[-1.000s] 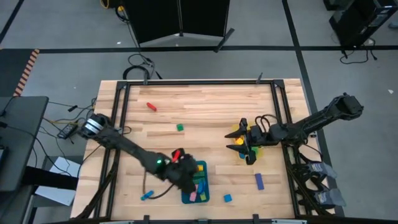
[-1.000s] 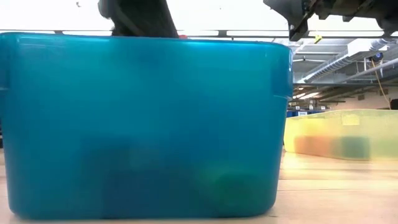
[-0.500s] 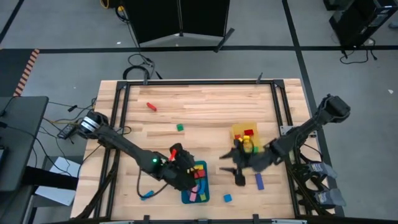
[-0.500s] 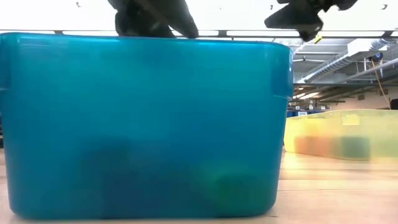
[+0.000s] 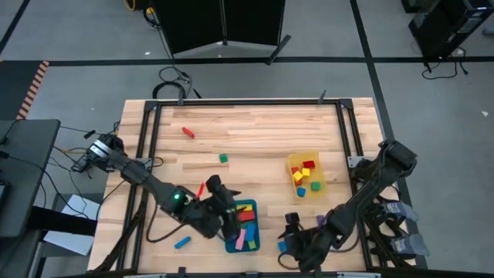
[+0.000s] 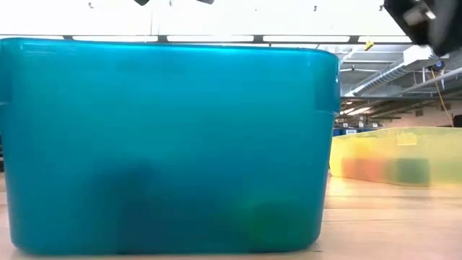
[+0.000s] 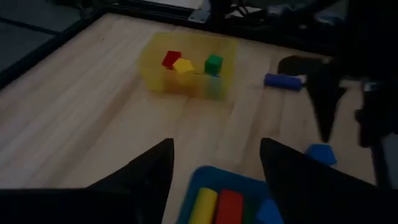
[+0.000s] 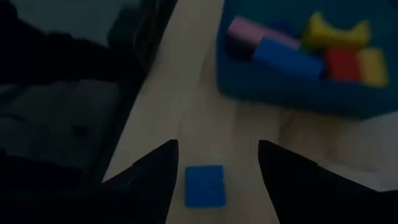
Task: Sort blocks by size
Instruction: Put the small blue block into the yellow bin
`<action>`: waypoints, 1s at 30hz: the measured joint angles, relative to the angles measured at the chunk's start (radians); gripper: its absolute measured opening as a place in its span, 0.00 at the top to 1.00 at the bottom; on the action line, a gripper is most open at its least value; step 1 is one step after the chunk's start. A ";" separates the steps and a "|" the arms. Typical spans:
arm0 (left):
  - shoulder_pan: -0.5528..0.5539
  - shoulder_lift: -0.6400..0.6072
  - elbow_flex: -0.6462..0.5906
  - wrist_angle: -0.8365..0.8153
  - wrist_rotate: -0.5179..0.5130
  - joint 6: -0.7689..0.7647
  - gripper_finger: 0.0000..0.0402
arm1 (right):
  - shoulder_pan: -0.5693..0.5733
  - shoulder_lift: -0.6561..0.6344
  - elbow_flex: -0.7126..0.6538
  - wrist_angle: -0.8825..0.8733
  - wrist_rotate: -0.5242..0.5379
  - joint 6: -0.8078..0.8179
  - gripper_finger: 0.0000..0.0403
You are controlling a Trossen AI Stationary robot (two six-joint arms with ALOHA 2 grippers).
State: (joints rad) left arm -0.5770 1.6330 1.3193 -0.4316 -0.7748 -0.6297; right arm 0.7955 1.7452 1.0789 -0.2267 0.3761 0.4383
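Note:
The blue tray [image 5: 251, 241] near the front edge holds several longer blocks: yellow [image 7: 199, 204], red [image 7: 230, 205], pink [image 8: 249, 31] and blue [image 8: 286, 55]. The yellow bin [image 5: 295, 164] holds small cubes. My left gripper [image 7: 214, 146] hovers open over the tray's left end [image 5: 230, 232], with nothing between its fingers. My right gripper [image 8: 214, 146] is open at the front edge, right of the tray. Its fingers are still well above a small blue cube [image 8: 205, 185] lying flat on the table, also seen from above [image 5: 282, 245].
Loose on the table are a green cube [image 5: 223, 158], a red bar [image 5: 187, 132], a blue bar [image 5: 182, 242] at the front left and another blue bar [image 5: 320, 222] beside my right arm. In the low view the tray's wall [image 6: 166, 144] fills the foreground.
My right gripper has swung from above the yellow bin toward the table's near edge and come down over the small blue cube. My left gripper has risen from the tray.

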 joint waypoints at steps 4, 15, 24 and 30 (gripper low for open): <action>-0.055 -0.006 0.001 0.050 -0.026 -0.001 0.39 | 0.009 0.065 0.003 -0.005 -0.006 0.036 0.39; -0.184 -0.006 0.001 0.074 -0.175 -0.063 0.39 | -0.016 0.182 0.003 -0.014 -0.084 0.060 0.34; -0.232 -0.007 0.001 -0.070 -0.234 -0.300 0.39 | -0.025 0.150 0.003 -0.016 -0.091 0.066 0.65; -0.278 -0.009 0.000 -0.385 -0.146 -0.642 0.41 | -0.025 0.030 0.003 -0.115 -0.003 0.016 0.65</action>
State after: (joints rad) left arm -0.8545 1.6238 1.3197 -0.8166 -0.9212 -1.2716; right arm 0.7708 1.7753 1.0816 -0.3417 0.3730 0.4540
